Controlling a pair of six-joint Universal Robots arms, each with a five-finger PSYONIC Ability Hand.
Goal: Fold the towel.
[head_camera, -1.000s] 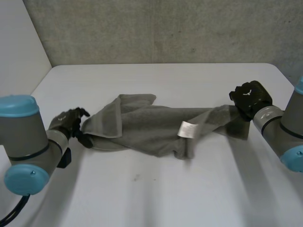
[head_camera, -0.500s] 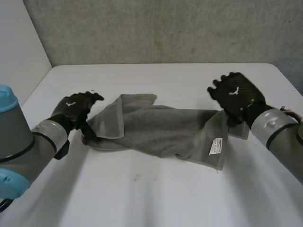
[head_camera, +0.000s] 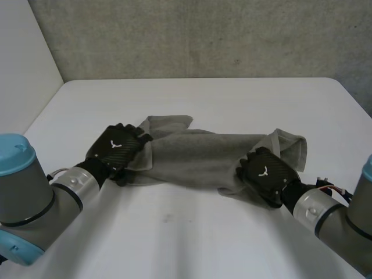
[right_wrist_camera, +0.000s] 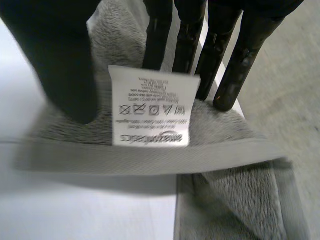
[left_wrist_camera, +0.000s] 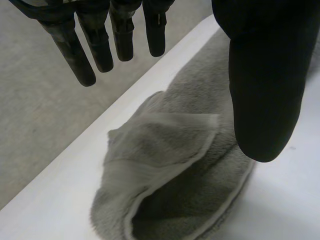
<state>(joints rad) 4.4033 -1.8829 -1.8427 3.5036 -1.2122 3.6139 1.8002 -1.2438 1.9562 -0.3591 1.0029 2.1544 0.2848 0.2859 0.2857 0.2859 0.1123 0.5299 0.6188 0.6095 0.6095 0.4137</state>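
Towel (head_camera: pixel 192 157): lying crumpled across the middle of the bench (head_camera: pixel 232 99), stretching from 9 o'clock to 4 o'clock.
Left robot hand (head_camera: pixel 118 148): sitting over the towel's 9 o'clock end, fingers (left_wrist_camera: pixel 122 35) straight and standing apart from the thumb (left_wrist_camera: pixel 262 75), clasping nothing.
Right robot hand (head_camera: pixel 264 174): lying palm-down on the towel's 4 o'clock end, fingers straight and apart, reaching over the care label (right_wrist_camera: pixel 152 107).
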